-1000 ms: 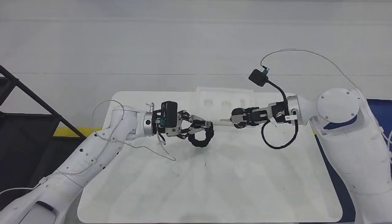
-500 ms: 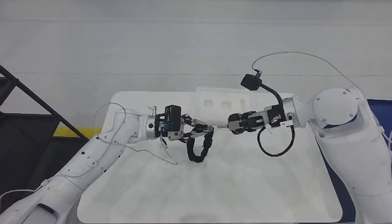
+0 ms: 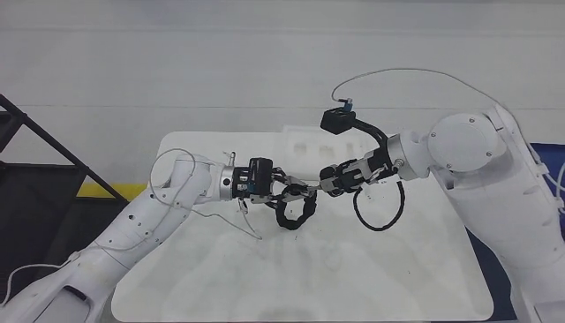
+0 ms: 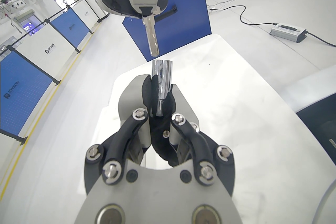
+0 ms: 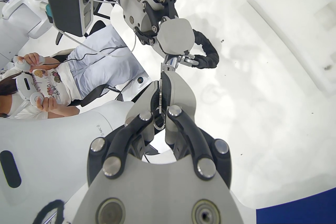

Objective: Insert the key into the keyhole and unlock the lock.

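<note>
Top view: count 1 key, 1 lock, 2 tools, all above the counter. My left tool and right tool face each other nose to nose with the key between them. The lock's black part shows just beside the left tool. One foam tray lies at the counter's far edge. Left wrist view: the left tool is closed tight on the lock, pads clamping the chrome cylinder, whose end sticks out past the fingertips. The key tip sits just short of that end; a small gap shows, not touching. The key's long axis runs nearly in line with the cylinder's, tip toward the lock, head in the right tool. Right wrist view: the right tool is closed on the key's head, with the blade seen edge-on, jutting past the fingertips straight at the cylinder face; here I cannot tell gap from contact. One cable loop curves away from the cylinder, beside the left tool.
</note>
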Controlling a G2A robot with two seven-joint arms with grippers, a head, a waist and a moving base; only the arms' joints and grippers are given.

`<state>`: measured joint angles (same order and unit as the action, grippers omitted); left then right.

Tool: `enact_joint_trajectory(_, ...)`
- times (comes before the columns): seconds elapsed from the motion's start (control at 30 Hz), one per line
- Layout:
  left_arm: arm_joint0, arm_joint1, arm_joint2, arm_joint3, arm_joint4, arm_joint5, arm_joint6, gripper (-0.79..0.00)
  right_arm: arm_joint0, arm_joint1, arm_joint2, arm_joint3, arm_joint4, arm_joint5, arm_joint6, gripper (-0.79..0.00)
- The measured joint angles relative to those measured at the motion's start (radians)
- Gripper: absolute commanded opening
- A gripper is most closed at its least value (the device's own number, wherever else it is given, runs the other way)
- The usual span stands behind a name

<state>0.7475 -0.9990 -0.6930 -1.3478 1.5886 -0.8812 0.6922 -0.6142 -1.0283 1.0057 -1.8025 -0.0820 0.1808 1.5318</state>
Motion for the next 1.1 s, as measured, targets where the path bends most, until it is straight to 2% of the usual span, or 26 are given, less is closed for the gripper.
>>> enact_joint_trajectory(0.43,0.008,-0.002,-0.024,0.022,0.024,0.011,0.045,-0.785,0.028,-0.001,-0.051,0.029,-0.002,0.023,-0.014,-0.785)
enact_joint_trajectory(0.83,0.019,-0.004,-0.035,0.021,0.035,-0.009,0.046,-0.785,0.027,0.007,-0.053,0.018,-0.023,0.032,-0.039,-0.785)
enact_joint_trajectory(1.1,0.034,-0.013,-0.038,0.049,-0.039,-0.051,0.036,-0.785,0.011,0.014,-0.037,-0.018,-0.045,0.035,-0.097,-0.785)
